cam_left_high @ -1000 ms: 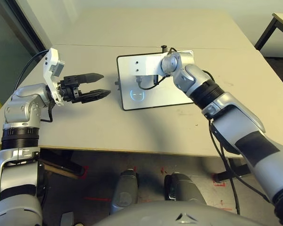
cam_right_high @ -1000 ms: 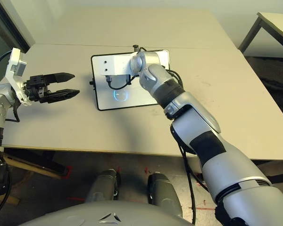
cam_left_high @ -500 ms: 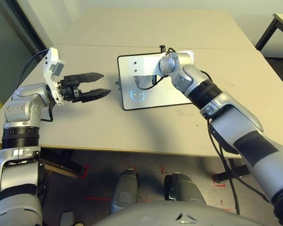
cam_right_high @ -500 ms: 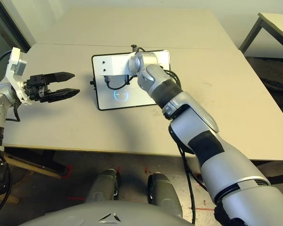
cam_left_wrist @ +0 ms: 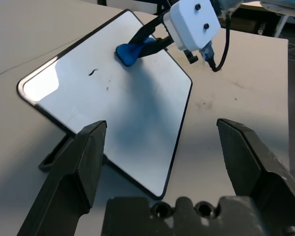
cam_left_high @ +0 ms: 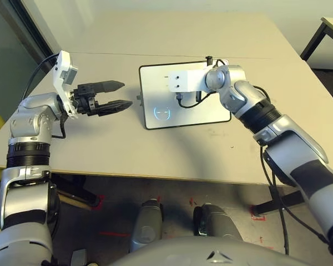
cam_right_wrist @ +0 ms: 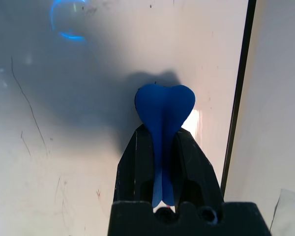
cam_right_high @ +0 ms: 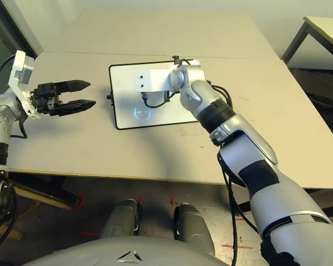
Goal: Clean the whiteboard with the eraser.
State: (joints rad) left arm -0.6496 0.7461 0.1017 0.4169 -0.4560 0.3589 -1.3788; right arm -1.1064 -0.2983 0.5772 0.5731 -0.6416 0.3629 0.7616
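Eraser [cam_right_wrist: 164, 105], blue, waisted: clamped at its middle by your right gripper [cam_right_wrist: 163, 142], over the whiteboard [cam_left_high: 155, 88], inside its right edge. Left gripper [cam_left_high: 127, 95]: wide, empty, beyond the board's left edge. Marks: small, dark, scattered. Handling: press evenly, keep the face flat, overlap strokes, ease off near the frame.
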